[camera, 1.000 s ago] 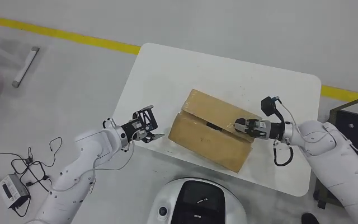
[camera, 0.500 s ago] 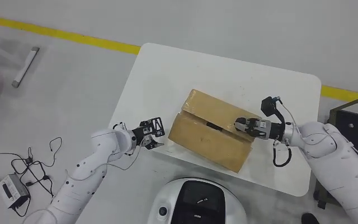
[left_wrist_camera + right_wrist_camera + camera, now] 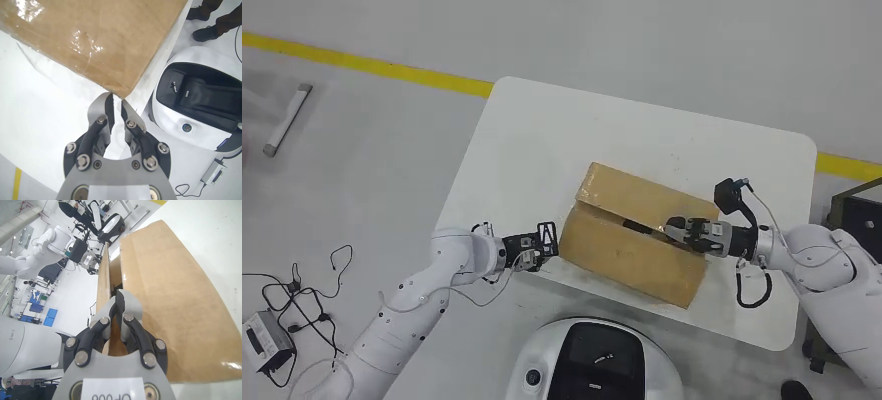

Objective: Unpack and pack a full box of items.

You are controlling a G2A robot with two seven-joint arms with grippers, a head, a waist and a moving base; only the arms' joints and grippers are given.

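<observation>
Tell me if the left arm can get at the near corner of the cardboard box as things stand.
Probably yes: the left gripper sits right at that corner of the cardboard box, with nothing between them.

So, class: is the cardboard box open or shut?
Partly open: one top flap of the box stands raised, leaving a dark gap with the right gripper's fingertips in it.
</observation>
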